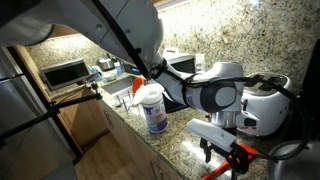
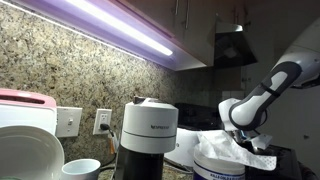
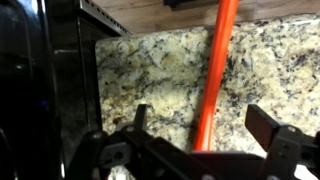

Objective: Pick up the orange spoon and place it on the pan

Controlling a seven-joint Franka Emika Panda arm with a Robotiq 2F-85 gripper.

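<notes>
Three camera views show a kitchen with a speckled granite counter (image 3: 150,65). In the wrist view, the orange spoon (image 3: 215,70) appears as a slim straight handle running from the top edge down the middle of the frame. The gripper (image 3: 197,115) fills the bottom of that frame, its jaws spread wide on either side of the handle and clear of it. In an exterior view, the gripper (image 1: 225,150) hangs low at the lower right, with a streak of orange at its tips. The pan appears at the lower right corner of the first exterior view. Judging from this, no step is completed: closing on the spoon, lifting it and setting it on the pan are all left to do.
</notes>
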